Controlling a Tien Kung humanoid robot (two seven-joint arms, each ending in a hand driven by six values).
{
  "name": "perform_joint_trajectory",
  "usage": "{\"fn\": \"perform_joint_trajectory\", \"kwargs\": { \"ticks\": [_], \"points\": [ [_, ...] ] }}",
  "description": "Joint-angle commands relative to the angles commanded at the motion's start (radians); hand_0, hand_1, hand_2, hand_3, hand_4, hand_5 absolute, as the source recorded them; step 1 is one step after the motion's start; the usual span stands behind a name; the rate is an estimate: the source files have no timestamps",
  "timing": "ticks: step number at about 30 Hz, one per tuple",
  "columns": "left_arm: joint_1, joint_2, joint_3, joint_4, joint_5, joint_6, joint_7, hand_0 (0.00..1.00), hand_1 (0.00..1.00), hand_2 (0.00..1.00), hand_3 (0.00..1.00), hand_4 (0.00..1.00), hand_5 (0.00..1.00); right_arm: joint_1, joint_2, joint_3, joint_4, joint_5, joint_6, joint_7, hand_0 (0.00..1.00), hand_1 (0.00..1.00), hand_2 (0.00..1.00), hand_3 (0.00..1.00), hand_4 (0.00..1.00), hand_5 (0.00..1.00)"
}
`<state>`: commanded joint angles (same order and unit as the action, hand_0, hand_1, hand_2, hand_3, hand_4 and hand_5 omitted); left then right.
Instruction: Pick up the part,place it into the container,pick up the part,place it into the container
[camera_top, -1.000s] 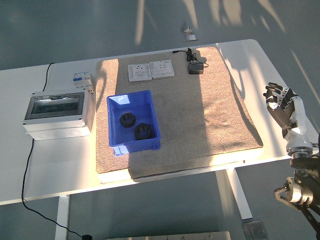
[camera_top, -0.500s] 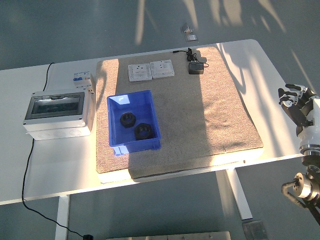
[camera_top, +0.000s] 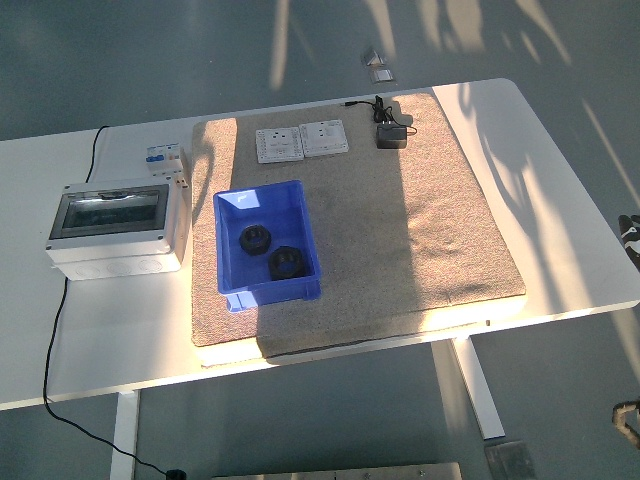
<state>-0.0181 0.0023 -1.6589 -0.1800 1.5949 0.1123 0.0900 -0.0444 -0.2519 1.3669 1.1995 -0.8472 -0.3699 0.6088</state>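
Note:
A blue container (camera_top: 232, 283) stands on the left part of the beige mat (camera_top: 430, 230). Two black round parts lie inside it, one (camera_top: 254, 238) near the middle and one (camera_top: 285, 264) closer to the front. Only a sliver of my right hand (camera_top: 631, 233) shows at the picture's right edge, off the table's right side and far from the container. The left arm does not show anywhere.
A grey electrical box (camera_top: 117, 228) with a clear lid sits left of the mat, with a small breaker (camera_top: 165, 160) behind it. Two white socket plates (camera_top: 301, 141) and a black adapter (camera_top: 391, 135) lie at the mat's far end. A black cable (camera_top: 52, 330) runs off the table's left front.
My right arm has drawn away to the right and down, from beside the table's right edge to almost out of the picture. The container and both parts have stayed put.

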Motion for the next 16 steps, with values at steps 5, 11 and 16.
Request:
{"fn": "perform_joint_trajectory", "kwargs": {
  "ticks": [5,11,16],
  "points": [
    [0.002,-0.001,0.0,0.0,0.006,-0.003,0.002,0.677,0.662,0.65,0.757,0.762,0.823,-0.006,0.025,0.018,-0.017,0.013,0.008,0.014,0.671,0.378,0.545,0.553,0.795,0.284],
    [0.005,-0.002,0.017,0.0,-0.013,-0.006,-0.004,0.678,0.665,0.652,0.758,0.76,0.827,-0.05,-0.047,0.001,-0.03,0.045,0.006,0.019,0.678,0.375,0.545,0.551,0.793,0.31],
    [0.024,-0.002,0.043,0.0,-0.095,0.016,-0.035,0.678,0.668,0.666,0.758,0.759,0.826,-0.118,-0.06,-0.026,-0.031,0.114,0.003,0.037,0.679,0.378,0.551,0.556,0.793,0.309]
  ]
}}
